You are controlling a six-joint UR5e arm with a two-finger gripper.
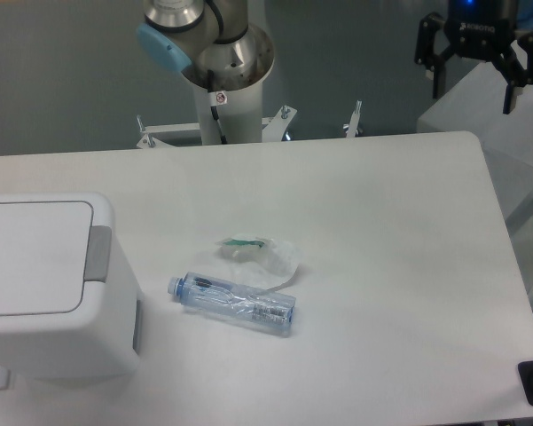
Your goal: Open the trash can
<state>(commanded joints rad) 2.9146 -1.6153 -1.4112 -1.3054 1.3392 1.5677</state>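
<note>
We see the gripper high at the upper right of the view, hanging above the far right corner of the white table. Its two black fingers are spread wide apart, and nothing sits between them.

The trash can stands far from the claw, well off to its left and much nearer the camera, at the left edge of the table. Its flat white lid lies closed and level with the body. The grey push tab sits on the side of the lid that faces toward the claw.

Between the claw and the bin, though closer to the bin, a clear plastic bottle lies on its side with its blue cap end pointing toward the bin. Just beyond the bottle, on the claw's side, rests a crumpled clear wrapper with a green patch; it appears to touch the bottle, though we cannot be sure from this view.

The arm's base column rises behind the table, well left of the claw.
</note>
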